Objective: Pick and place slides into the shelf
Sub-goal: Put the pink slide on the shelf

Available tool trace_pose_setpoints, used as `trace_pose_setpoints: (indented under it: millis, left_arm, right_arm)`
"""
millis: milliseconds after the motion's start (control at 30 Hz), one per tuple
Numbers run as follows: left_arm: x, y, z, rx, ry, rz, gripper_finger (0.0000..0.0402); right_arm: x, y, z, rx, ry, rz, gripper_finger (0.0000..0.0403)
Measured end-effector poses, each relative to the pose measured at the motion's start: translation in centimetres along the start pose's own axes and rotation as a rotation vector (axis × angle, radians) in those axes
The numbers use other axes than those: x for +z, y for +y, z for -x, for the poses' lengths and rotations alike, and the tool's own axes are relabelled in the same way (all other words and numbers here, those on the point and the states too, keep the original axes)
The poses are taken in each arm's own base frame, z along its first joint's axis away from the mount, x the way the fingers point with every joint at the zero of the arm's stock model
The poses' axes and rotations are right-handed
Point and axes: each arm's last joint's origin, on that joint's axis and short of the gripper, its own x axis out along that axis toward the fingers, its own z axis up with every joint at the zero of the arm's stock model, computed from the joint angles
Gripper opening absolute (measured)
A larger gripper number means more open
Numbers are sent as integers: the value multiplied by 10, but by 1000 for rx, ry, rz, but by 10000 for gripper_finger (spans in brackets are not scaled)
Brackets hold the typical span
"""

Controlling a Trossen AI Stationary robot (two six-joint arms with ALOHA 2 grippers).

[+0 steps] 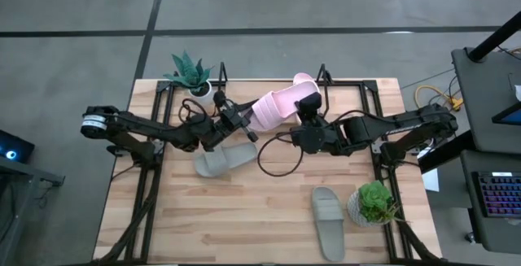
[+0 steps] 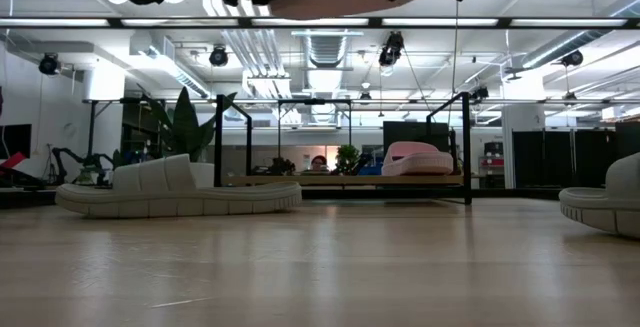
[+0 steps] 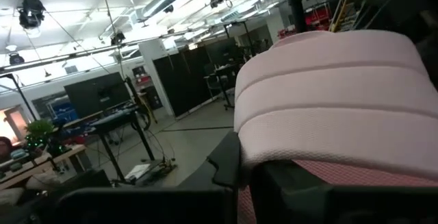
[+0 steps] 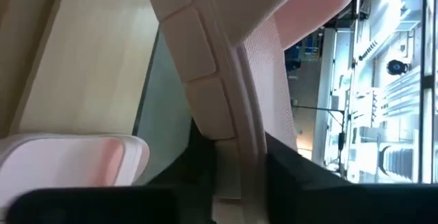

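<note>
Both arms are meeting over the middle of the bench (image 1: 269,217), carrying one pink slide (image 1: 275,107) in the air between them. The left gripper (image 1: 242,125) is pinching the slide's near end with its jaws fully closed on the rubber, and the right gripper (image 1: 308,109) is gripping the other end, its jaws narrowed onto the sole edge as its wrist view is showing. This is looking like a hand-over or a two-arm carry toward the shelf (image 1: 342,83), which is standing at the bench's twelve o'clock edge with a second pink slide (image 1: 303,79) already sitting on its board. One grey-green slide (image 1: 224,161) is lying at about eight o'clock of the raised pink one, and another grey-green slide (image 1: 329,220) is waiting at five o'clock, beside a potted plant (image 1: 373,203); a further plant (image 1: 190,72) is standing at the eleven o'clock corner. To do this step well, the right jaws should be holding firmly before the left jaws let go, and the slide should be kept level and high enough to clear the shelf's front rail. From the low view the free space beside the shelved slide is hard to judge, so aiming toward nine o'clock of it seems wise.
</note>
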Motion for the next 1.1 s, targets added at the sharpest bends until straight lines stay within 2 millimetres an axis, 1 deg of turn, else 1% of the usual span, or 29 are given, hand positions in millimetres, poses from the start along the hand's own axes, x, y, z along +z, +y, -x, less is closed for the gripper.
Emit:
trace_pose_setpoints:
  millis: [33, 100, 200, 267, 400, 567, 633, 733, 867, 1000, 1100]
  left_arm:
    - [-1, 0, 0, -1, 3, -2, 0]
    - [-2, 0, 1, -3, 3, -9, 5]
    - [-2, -1, 1, -13, -2, -95, 23]
    - [-2, -1, 1, -26, -8, -154, 41]
    - [-5, -2, 4, -53, -18, -274, 87]
    - [-4, -1, 6, -72, -36, -308, 141]
    - [-3, 0, 7, -79, -44, -361, 155]
    - [-3, -2, 8, -109, -66, -443, 165]
    - [-2, -5, 10, -143, -102, -534, 166]
    - [-1, -7, 11, -154, -115, -583, 166]
    - [-1, -8, 11, -154, -119, -631, 164]
  right_arm:
    - [0, 0, 0, 8, -8, -3, 52]
    - [-1, -1, 1, 16, -20, -21, 50]
    - [-3, -3, 3, 28, -35, -63, 50]
    - [-7, -6, 6, 47, -64, -97, 50]
    - [-17, -14, 16, 129, -183, -170, 49]
    - [-31, -18, 23, 176, -250, -245, 46]
    - [-33, -17, 23, 204, -273, -263, 45]
    - [-34, -14, 20, 235, -276, -287, 45]
    - [-35, -12, 15, 249, -266, -295, 45]
    - [-37, -13, 9, 293, -287, -332, 45]
    - [-39, -16, 5, 292, -280, -370, 45]
